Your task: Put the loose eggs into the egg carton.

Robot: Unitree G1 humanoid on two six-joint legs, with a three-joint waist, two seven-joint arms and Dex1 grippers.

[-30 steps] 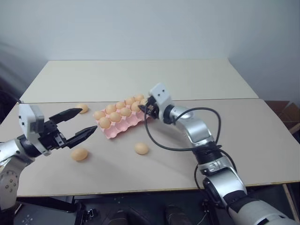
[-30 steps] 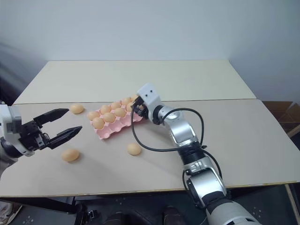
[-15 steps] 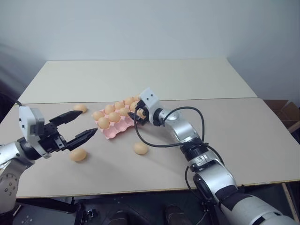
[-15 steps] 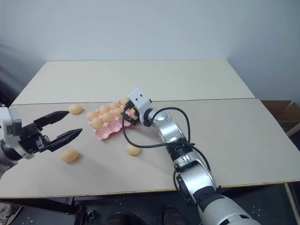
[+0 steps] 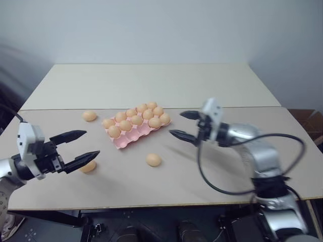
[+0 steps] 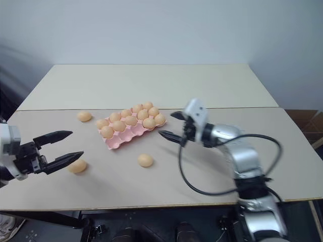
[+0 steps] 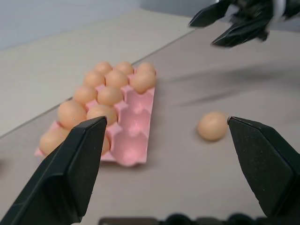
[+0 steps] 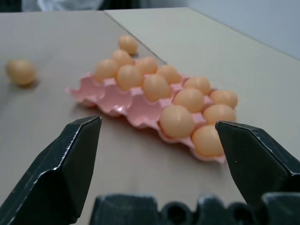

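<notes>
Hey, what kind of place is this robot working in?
Probably a lab or test room rather than a kitchen: two plain beige tables pushed together against a bare pale wall, holding just a pink egg carton and a few loose eggs, like a staged trial.

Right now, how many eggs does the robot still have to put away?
Done: most cups of the egg carton hold eggs.
In hand: nothing; the left gripper and the right gripper are both open and empty.
Left: three loose eggs on the table, one in front of the carton, one to the left of it and one by the left gripper.
</notes>
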